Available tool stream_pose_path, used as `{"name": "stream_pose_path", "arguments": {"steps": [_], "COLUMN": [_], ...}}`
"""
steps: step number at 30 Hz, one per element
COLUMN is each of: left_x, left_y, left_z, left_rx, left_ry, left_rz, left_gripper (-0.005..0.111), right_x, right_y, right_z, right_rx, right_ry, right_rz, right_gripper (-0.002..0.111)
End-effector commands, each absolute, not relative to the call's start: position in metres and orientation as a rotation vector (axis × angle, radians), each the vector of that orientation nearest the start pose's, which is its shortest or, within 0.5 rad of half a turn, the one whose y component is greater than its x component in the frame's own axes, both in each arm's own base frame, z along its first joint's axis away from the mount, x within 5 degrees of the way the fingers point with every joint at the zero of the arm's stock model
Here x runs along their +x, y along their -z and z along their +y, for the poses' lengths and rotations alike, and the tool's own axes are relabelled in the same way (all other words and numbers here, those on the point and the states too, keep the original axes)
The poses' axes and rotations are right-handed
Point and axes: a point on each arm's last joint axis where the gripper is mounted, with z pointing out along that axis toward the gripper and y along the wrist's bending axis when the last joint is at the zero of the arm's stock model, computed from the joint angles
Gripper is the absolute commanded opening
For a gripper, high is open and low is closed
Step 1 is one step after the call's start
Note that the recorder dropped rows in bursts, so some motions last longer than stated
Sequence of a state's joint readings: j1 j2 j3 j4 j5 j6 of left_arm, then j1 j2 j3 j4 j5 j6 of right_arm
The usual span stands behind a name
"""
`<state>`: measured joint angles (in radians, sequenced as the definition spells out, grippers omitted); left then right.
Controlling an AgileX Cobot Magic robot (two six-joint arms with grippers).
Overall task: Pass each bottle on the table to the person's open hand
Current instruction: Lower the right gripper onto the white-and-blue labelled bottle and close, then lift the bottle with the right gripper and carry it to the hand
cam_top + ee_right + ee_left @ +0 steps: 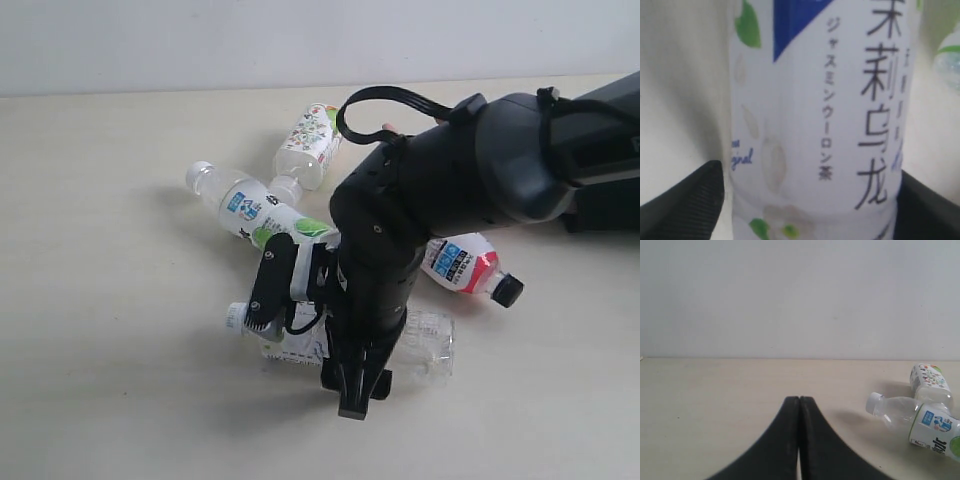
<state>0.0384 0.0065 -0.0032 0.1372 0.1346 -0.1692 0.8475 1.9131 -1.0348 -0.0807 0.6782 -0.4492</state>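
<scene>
The white-labelled bottle lay on its side at the near middle of the table, and the right gripper, reaching down over it, was closing across its label, with one finger on either side of the bottle in the right wrist view. Behind it lay the blue-labelled bottle and the green-labelled bottle, necks near one another, and to the right the black-capped bottle, all on their sides. The left gripper hung over bare tabletop well apart from them, its fingers pressed together on nothing.
</scene>
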Motion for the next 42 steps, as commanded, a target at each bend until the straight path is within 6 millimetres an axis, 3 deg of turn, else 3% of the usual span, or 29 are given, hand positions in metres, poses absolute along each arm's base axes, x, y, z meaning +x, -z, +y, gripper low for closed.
{"name": "stream_pose_path", "arguments": {"steps": [1, 10, 17, 23, 32, 39, 42], "left_x": [0.056, 0.056, 0.056, 0.056, 0.056, 0.056, 0.056], "left_y": [-0.201, -0.201, -0.201, -0.201, -0.201, -0.201, -0.201], "left_z": [0.004, 0.004, 0.004, 0.004, 0.004, 0.004, 0.004], "left_rx": [-0.068, -0.068, -0.068, -0.068, -0.068, -0.068, -0.068], "left_ry": [-0.025, -0.025, -0.025, -0.025, -0.025, -0.025, -0.025], "left_rz": [1.618, 1.618, 1.618, 1.618, 1.618, 1.618, 1.618], "left_gripper": [0.0, 0.0, 0.0, 0.0, 0.0, 0.0, 0.0], "right_x": [0.223, 0.217, 0.21, 0.194, 0.161, 0.162, 0.17], "right_y": [-0.125, -0.126, -0.143, -0.189, -0.261, -0.296, -0.303], "right_z": [0.246, 0.238, 0.235, 0.227, 0.211, 0.182, 0.166], "right_rx": [-1.91, -1.97, -1.933, -1.865, -1.672, -1.26, -1.074], "right_ry": [0.062, 0.106, 0.046, -0.059, -0.361, -0.146, 0.067], "right_rz": [2.372, 2.463, 2.523, 2.545, 2.528, 2.551, 2.554], "right_gripper": [0.056, 0.0, 0.0, 0.0, 0.0, 0.0, 0.0]}}
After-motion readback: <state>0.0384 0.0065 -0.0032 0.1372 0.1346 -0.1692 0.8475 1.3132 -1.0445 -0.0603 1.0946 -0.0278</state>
